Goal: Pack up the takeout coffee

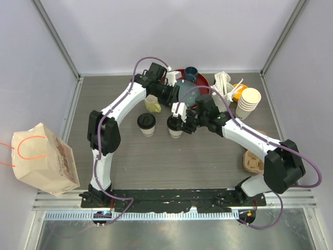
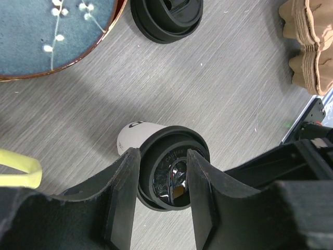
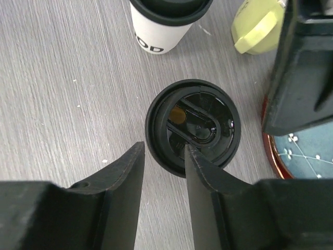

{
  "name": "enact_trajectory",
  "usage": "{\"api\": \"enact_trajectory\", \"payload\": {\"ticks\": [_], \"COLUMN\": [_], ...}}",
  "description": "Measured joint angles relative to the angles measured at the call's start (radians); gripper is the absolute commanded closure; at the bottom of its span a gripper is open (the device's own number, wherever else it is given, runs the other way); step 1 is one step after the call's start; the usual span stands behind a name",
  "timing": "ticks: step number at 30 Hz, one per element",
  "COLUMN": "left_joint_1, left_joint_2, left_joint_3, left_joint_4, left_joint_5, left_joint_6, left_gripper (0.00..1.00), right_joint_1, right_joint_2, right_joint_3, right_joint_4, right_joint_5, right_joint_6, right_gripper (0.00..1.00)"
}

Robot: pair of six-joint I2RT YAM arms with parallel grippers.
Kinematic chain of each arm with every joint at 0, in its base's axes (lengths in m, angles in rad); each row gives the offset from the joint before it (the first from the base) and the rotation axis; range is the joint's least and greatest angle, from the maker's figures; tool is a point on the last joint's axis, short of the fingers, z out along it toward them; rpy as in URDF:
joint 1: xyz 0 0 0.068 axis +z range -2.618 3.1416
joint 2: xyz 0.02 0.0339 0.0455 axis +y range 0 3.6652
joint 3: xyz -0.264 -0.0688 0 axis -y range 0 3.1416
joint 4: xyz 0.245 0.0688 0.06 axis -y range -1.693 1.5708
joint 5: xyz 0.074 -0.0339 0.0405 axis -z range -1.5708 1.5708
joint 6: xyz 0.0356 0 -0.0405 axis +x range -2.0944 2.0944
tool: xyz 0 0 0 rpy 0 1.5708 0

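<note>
Cream paper cup [image 2: 132, 136], black-lidded, under left claw [image 2: 162, 156]: part-open, empty. Second cup [image 3: 208, 112] under right claw [image 3: 164, 151]: likewise part-open, empty.

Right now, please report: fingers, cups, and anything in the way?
Left fingers open, clear of left cup. Right fingers open over right cup. Both cups lidded, upright, unpacked. Mug close behind left cup.

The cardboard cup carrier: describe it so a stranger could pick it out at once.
Take the grey table and go to its right side, toward the near edge. There, left of the right arm's black elbow, lies the cardboard cup carrier. Unlike the tall cream cup stack farther back, it is low, brown moulded pulp with round wells.
</note>
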Motion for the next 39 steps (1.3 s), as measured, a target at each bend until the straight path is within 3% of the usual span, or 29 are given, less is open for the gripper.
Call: {"api": "enact_trajectory", "payload": {"ticks": [11,22,27,39], "left_joint_1": [-0.009,-0.005,-0.003,-0.002], "left_joint_2": [0.005,0.005,0.004,-0.008], "left_joint_3": [-0.052,-0.108,-0.119,-0.142], "left_joint_4": [0.001,0.035,0.052,0.074], "left_joint_5": [0.031,0.033,0.030,0.026], "left_joint_6": [0.003,0.010,0.021,0.037], "left_gripper": [0.59,0.74,0.79,0.81], "right_joint_1": [0.000,0.000,0.002,0.014], "right_joint_2": [0.079,0.090,0.082,0.036], "right_joint_3": [0.021,0.015,-0.027,-0.132], "right_joint_4": [0.010,0.013,0.073,0.217], "right_joint_5": [-0.004,-0.003,0.000,0.044], "right_joint_6": [-0.140,-0.151,-0.151,-0.134], "right_gripper": [0.68,0.73,0.75,0.79]}}
